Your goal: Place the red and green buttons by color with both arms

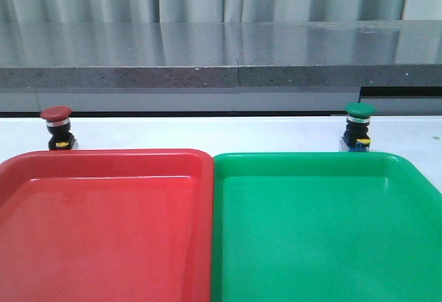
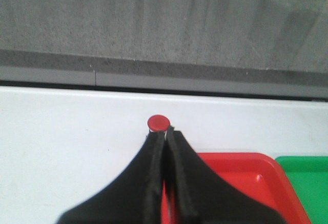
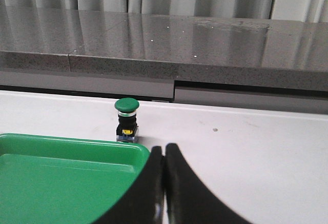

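- Red button (image 1: pixel 56 127) stands upright on the white table (image 1: pixel 207 135), just behind the far left corner of the red tray (image 1: pixel 103 226) — not in it.
- Green button (image 1: pixel 359 127) stands upright on the table just behind the far right part of the green tray (image 1: pixel 324 226), also outside it.
- The two trays sit side by side, rims touching at the middle; red on the left, green on the right.
- The buttons are well apart, each behind the tray of its own colour.
- Left gripper (image 2: pixel 165 137): fingers pressed together, nothing between them. Tips sit over the table and the red tray's edge; the red cap shows just past the tips, no contact that I can confirm.
- Right gripper (image 3: pixel 164 152): fingers together, holding nothing. It sits near the green tray's corner; the green button is near and off to one side of the tips, clear gap.
- Neither arm shows in the front view.
- Grey stone ledge (image 1: pixel 221 53) runs behind the table.
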`<state>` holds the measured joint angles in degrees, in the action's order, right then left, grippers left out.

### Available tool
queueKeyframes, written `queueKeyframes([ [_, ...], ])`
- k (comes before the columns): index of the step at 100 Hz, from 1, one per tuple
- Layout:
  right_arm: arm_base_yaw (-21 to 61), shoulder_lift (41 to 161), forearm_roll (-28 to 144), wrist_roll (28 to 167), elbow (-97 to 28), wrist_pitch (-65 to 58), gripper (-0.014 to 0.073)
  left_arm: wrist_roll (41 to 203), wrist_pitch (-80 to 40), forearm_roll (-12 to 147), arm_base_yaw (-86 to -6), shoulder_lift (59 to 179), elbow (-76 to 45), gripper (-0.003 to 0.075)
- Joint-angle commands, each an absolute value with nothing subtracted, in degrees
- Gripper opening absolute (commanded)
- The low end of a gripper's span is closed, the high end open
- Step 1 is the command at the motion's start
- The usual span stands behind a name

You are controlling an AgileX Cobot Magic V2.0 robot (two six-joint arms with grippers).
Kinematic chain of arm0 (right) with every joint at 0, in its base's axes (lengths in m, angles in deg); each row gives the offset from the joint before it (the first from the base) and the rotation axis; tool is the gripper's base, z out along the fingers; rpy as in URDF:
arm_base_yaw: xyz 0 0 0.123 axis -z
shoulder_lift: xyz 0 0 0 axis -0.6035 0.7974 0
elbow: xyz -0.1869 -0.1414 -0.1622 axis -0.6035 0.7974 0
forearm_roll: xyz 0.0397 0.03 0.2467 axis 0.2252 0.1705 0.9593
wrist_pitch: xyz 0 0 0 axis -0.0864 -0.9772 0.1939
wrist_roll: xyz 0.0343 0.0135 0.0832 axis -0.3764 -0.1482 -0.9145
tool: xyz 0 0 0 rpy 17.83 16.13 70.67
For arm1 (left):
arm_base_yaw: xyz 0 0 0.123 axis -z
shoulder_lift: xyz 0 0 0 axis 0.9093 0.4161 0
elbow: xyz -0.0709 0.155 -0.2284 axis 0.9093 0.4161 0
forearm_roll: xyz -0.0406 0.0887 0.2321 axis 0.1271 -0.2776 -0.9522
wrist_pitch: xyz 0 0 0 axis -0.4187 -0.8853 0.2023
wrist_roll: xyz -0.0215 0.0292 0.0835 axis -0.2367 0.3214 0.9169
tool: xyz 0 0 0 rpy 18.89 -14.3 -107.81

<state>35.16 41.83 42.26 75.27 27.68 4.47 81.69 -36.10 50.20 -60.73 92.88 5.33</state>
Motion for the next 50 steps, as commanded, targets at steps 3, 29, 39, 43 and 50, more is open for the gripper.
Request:
queueKeyframes([
  [3,35.36,40.71,41.94,75.27,26.88,9.44,-0.0109,81.53,-37.93,50.85,-60.76,100.33,-2.81,-0.0020],
  [29,35.36,40.71,41.94,75.27,26.88,9.44,-0.0109,81.53,-39.37,50.85,-60.76,110.74,-9.08,-0.0019],
  [39,35.36,40.71,41.94,75.27,26.88,9.44,-0.0109,81.53,-39.37,50.85,-60.76,112.59,-9.08,-0.0019],
  [43,35.36,40.71,41.94,75.27,26.88,9.44,-0.0109,81.53,-39.39,50.85,-60.76,113.22,-9.08,-0.0018],
  [50,35.36,40.71,41.94,75.27,26.88,9.44,-0.0109,81.53,-39.50,50.85,-60.76,113.87,-9.08,-0.0010],
])
